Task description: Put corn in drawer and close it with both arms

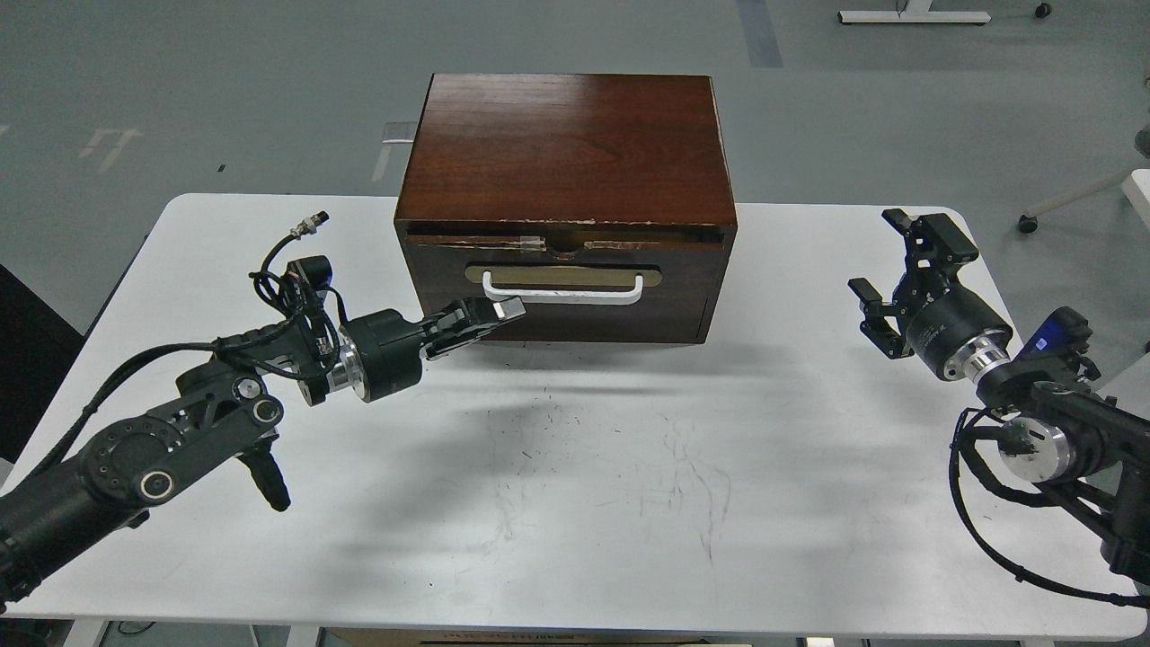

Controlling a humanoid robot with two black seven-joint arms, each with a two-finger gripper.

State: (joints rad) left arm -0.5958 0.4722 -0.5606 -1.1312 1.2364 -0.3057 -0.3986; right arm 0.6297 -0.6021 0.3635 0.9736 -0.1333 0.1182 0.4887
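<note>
Left arm cut off at the lower left edge, reaching right across the white table. Left gripper pressed together, tip just under the left end of the white bar handle; touching or only near, hard to tell. One cabinet at the far middle of the table, one drawer in its front, pushed in or nearly so, chipped top edge visible. No corn in sight anywhere; drawer's inside hidden. Plain dark panel lower right of the cabinet front, hard to make out. Right gripper well apart from the cabinet, fingers spread, holding nothing. Right arm cut off at the right edge. Two arms, two grippers. Chair or stand legs on the far floor.
</note>
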